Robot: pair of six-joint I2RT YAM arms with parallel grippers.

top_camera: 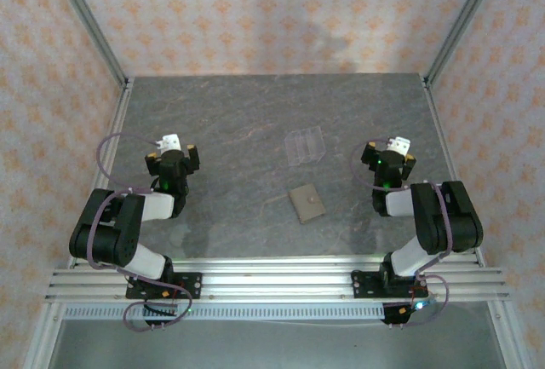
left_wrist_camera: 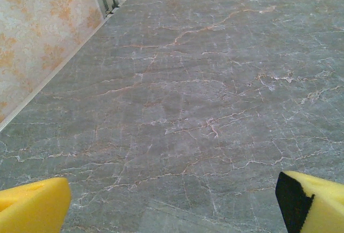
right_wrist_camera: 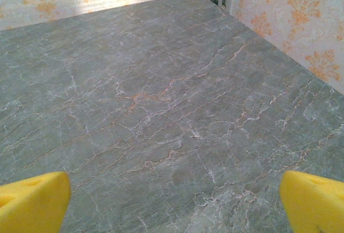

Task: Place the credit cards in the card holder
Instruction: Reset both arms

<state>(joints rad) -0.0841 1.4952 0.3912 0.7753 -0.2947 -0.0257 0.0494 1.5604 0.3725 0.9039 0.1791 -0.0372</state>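
**Both Grippers Wide Open, Card Holder Lay Untouched Between Them**

Seen from above, the card holder (top_camera: 306,204) lay flat on the grey marbled table (top_camera: 238,113), a small tan-brown square turned slightly askew. It sat between the two arms, closer to the right one and a little nearer the arm bases than either gripper's tips. Nothing touched it.

The left gripper (top_camera: 172,154) hung over the left part of the table with its jaws spread fully apart, well away from the card holder. In its wrist camera the yellow pads (left_wrist_camera: 32,206) stood at the far corners of the view, with bare stone between them.

The right gripper (top_camera: 390,156) was likewise wide open, on the right side of the table, with the card holder off to its left and apart from it. Its own camera showed the yellow fingertips (right_wrist_camera: 32,203) at the two lower corners and veined tabletop in the gap.

A clear plastic rack (top_camera: 305,145) stood just beyond the card holder, about midway between the grippers. It was too faint to tell whether it held anything.
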